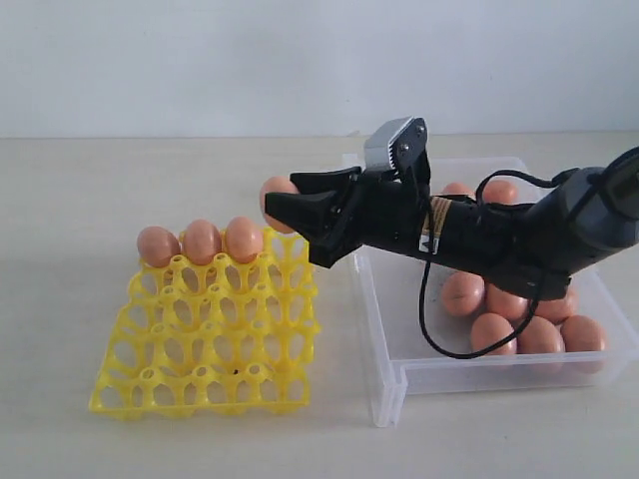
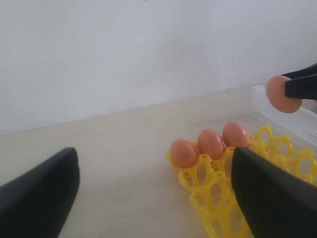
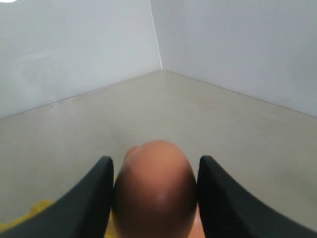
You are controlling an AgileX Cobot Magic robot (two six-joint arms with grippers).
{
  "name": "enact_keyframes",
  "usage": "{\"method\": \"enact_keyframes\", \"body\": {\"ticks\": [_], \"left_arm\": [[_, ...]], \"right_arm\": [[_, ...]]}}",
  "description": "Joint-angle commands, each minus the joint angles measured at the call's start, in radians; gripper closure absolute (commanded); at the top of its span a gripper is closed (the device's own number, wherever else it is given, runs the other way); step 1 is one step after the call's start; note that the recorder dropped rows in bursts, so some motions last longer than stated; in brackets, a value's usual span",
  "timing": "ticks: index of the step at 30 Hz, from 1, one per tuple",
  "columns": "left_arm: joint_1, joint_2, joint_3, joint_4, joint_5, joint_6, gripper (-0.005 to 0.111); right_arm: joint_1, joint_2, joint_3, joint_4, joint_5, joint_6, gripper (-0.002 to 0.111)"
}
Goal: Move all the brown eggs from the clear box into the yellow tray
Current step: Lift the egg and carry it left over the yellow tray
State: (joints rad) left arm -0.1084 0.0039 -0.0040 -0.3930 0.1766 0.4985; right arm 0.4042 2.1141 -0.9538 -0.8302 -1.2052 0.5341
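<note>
Right gripper (image 1: 283,200) clamped on one brown egg (image 3: 156,191) above the yellow tray (image 1: 215,324)'s back row, beside three seated eggs (image 1: 201,239); I'd centre over the empty end cup, lower gently, release once cradled; left gripper (image 2: 156,198) gapes, empty.

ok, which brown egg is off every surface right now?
The orange-brown oval egg clamped in the right end effector; the rest sit in the yellow plastic grid tray or the clear plastic box.

3 eggs (image 1: 202,240) in tray (image 1: 200,351), left of box (image 1: 383,391).
</note>
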Motion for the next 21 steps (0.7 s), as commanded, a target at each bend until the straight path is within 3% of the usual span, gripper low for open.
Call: {"method": "enact_keyframes", "body": {"ticks": [1, 8, 14, 21], "left_arm": [[-0.007, -0.004, 0.004, -0.007, 0.0, -0.008, 0.029], [-0.007, -0.004, 0.004, -0.007, 0.0, -0.008, 0.029], [-0.007, -0.004, 0.004, -0.007, 0.0, -0.008, 0.029], [-0.007, -0.004, 0.004, -0.007, 0.0, -0.008, 0.029]], "right_arm": [[0.022, 0.023, -0.012, 0.011, -0.016, -0.058, 0.108], [0.024, 0.141, -0.09, 0.094, 0.009, -0.031, 0.108], [0.024, 0.154, -0.144, 0.078, 0.139, 0.036, 0.108], [0.024, 0.163, -0.144, 0.057, 0.172, 0.046, 0.108]]}}
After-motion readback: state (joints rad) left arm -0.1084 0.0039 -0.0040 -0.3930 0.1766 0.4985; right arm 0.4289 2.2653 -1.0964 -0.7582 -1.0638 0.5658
